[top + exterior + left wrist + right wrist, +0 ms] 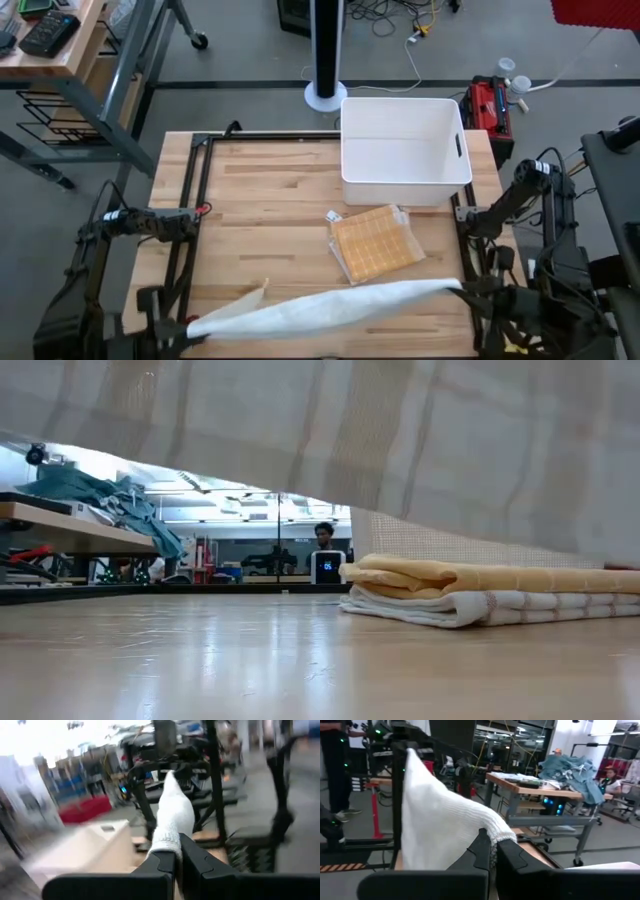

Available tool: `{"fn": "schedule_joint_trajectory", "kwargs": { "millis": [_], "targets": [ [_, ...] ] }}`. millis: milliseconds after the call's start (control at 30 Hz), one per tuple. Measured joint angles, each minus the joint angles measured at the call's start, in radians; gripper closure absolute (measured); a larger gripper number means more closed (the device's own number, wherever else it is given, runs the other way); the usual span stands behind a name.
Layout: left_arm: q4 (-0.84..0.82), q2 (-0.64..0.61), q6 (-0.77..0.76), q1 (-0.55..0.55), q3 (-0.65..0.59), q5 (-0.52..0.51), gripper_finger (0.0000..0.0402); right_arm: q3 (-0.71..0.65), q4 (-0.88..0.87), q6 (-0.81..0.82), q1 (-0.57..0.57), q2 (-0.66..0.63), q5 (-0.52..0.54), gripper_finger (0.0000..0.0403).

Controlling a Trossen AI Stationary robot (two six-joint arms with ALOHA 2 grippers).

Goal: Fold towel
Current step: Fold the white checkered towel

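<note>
A white towel [330, 305] with faint checks is stretched as a long bunched band above the table's near edge, between my two grippers. My left gripper [188, 325] is shut on its left end and my right gripper [462, 287] on its right end. In the low view the towel [400, 440] hangs close in front as a curtain, its lower edge clear of the tabletop. A folded yellow towel [375, 243] lies flat on a folded white one [450, 608] at the table's middle right. My left gripper pinches the towel's bunched left end [165, 845] between its two fingers. The fingers [157, 862] point level from the table's left, along the towel. The towel runs off toward the other arm, lifted clear. My right gripper pinches the towel's right end at a gathered corner [497, 836] between its two fingers. The fingers [480, 851] point level from the table's right, along the towel. The cloth fans out wider beyond them and is lifted clear.
A white plastic bin [405, 150] stands at the table's far right. A black frame [195, 200] runs along the table's left and far sides. Bare wood [260, 230] lies left of the folded stack. Beyond the table are a workbench with teal cloth [110, 500] and a person [323, 535].
</note>
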Motion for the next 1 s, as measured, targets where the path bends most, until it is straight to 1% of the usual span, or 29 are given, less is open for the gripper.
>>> {"fn": "schedule_joint_trajectory", "kwargs": {
  "millis": [67, 133, 200, 267, 367, 433, 500, 600, 667, 767, 833, 900, 933, 1000],
  "targets": [
    [-0.041, -0.015, -0.198, 0.01, 0.0, 0.0, 0.0401, 0.0, 0.01, 0.006, 0.012, 0.003, 0.003, 0.0403],
    [-0.057, -0.02, -0.303, 0.016, 0.0, 0.0, 0.0401, 0.0, 0.013, 0.013, 0.024, 0.003, 0.003, 0.0403],
    [-0.055, -0.02, -0.352, 0.017, 0.0, 0.003, 0.0401, 0.0, 0.019, 0.022, 0.035, 0.003, 0.004, 0.0403],
    [-0.049, -0.021, -0.401, 0.014, 0.0, 0.041, 0.0401, 0.0, 0.051, 0.02, 0.045, 0.003, 0.003, 0.0403],
    [-0.036, -0.028, -0.47, 0.001, 0.0, 0.165, 0.0401, 0.001, 0.12, -0.013, 0.072, 0.003, 0.003, 0.0403],
    [-0.021, -0.028, -0.5, -0.003, 0.0, 0.239, 0.0401, 0.001, 0.168, -0.049, 0.092, 0.004, -0.018, 0.0403],
    [0.008, -0.027, -0.508, -0.003, -0.01, 0.275, 0.0401, 0.001, 0.219, -0.076, 0.111, 0.005, -0.048, 0.0403],
    [0.061, -0.019, -0.491, -0.003, -0.02, 0.278, 0.0401, 0.002, 0.283, -0.091, 0.134, 0.014, -0.058, 0.0403],
    [0.124, -0.011, -0.464, -0.003, -0.025, 0.279, 0.0401, 0.002, 0.328, -0.106, 0.146, 0.021, -0.059, 0.0403],
    [0.269, 0.003, -0.37, -0.003, -0.026, 0.268, 0.0401, 0.002, 0.437, -0.17, 0.166, 0.036, -0.06, 0.0403],
    [0.332, 0.012, -0.318, -0.003, -0.026, 0.239, 0.0401, 0.002, 0.503, -0.22, 0.17, 0.041, -0.059, 0.0403],
    [0.321, 0.014, -0.32, -0.003, -0.027, 0.187, 0.0401, 0.002, 0.519, -0.231, 0.167, 0.042, -0.026, 0.0403],
    [0.296, 0.014, -0.341, -0.004, -0.027, 0.149, 0.0401, 0.002, 0.518, -0.229, 0.165, 0.04, 0.0, 0.0403],
    [0.212, 0.01, -0.417, -0.004, -0.027, 0.094, 0.0401, 0.002, 0.498, -0.229, 0.145, 0.035, 0.0, 0.0403]
  ]
}}
